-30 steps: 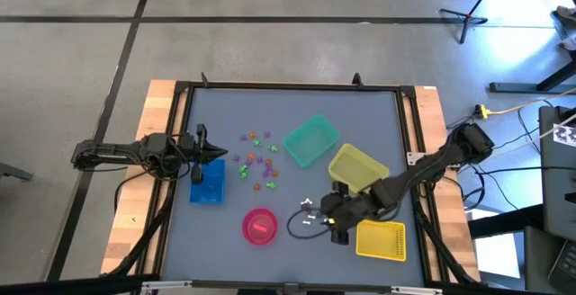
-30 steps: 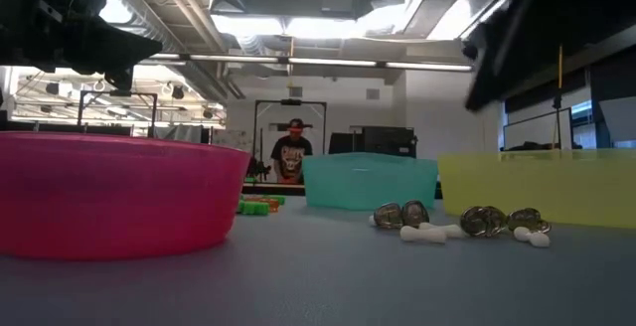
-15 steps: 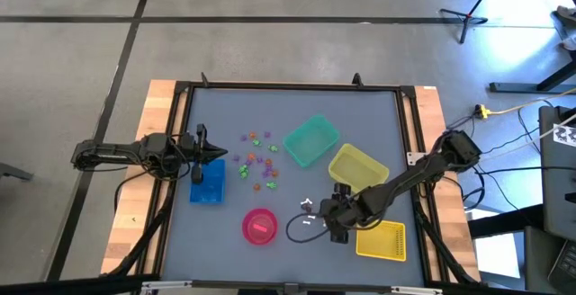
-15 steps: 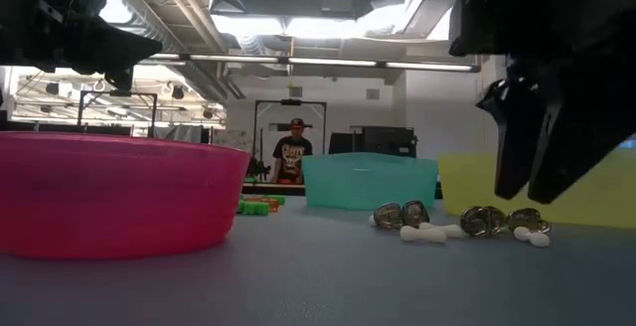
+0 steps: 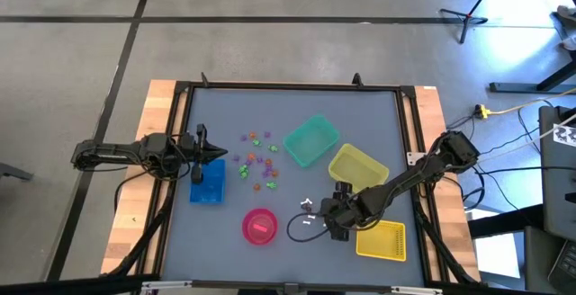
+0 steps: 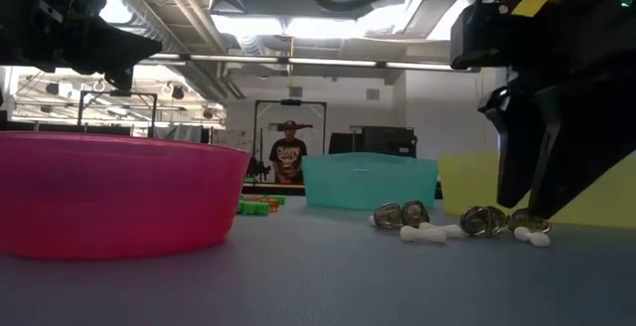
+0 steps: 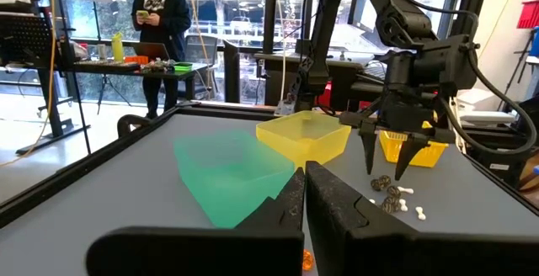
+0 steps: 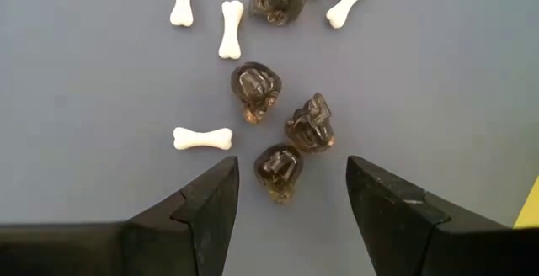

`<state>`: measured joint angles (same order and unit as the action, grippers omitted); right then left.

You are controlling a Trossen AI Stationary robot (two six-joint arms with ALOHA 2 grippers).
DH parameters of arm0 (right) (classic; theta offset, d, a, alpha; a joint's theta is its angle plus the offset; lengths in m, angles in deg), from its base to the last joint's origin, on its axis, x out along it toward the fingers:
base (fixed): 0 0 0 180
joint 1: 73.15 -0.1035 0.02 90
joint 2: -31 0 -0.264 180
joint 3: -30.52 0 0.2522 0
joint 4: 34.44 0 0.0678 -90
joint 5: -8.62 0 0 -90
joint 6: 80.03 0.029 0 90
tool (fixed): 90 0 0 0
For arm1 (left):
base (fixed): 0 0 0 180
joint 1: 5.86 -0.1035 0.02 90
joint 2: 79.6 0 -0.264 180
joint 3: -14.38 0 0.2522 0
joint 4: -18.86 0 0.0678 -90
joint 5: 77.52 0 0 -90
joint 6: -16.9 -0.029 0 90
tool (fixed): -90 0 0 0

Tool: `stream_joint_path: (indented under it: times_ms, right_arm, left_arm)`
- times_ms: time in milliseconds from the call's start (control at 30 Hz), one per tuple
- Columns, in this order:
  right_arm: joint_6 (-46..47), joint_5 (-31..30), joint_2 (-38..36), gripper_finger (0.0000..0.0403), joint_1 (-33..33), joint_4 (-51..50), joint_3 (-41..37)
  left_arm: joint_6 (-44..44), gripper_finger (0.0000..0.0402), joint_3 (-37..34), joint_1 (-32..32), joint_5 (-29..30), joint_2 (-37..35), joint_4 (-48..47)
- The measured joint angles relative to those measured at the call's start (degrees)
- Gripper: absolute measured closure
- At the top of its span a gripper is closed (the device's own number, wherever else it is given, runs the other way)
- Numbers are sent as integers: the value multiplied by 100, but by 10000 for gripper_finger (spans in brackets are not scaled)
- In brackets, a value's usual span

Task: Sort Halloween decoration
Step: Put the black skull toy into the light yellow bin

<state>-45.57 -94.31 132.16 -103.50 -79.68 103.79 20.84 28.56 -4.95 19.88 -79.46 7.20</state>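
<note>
Right gripper (image 8: 288, 193), fingers apart, has dropped low over the dark skulls (image 8: 279, 172) and bones (image 8: 203, 138) on the worktop (image 5: 234, 115): pick likely next; left gripper (image 7: 305, 193) shut, idle.

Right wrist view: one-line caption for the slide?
Open right gripper poised over a dark grey skull trinket, with more skulls and white bones scattered on the table.

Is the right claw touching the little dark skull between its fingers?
Apart. In the right wrist view the open right claw has bare table on both sides of the dark skull; neither finger reaches it.
</note>
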Motion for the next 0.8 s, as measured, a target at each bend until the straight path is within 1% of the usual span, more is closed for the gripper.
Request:
stream_joint_path:
  times_ms: [200, 500, 800]
  right_arm:
    - [0, 1, 8, 185, 0, 7, -2]
    - [2, 108, 359, 185, -2, 163, 13]
    - [2, 149, 374, 185, -2, 165, 13]
  left_arm:
    - [-2, 401, 0, 0, 0, 2, 0]
    - [0, 401, -2, 2, -1, 0, -5]
    - [-1, 401, 0, 1, 0, 0, -7]
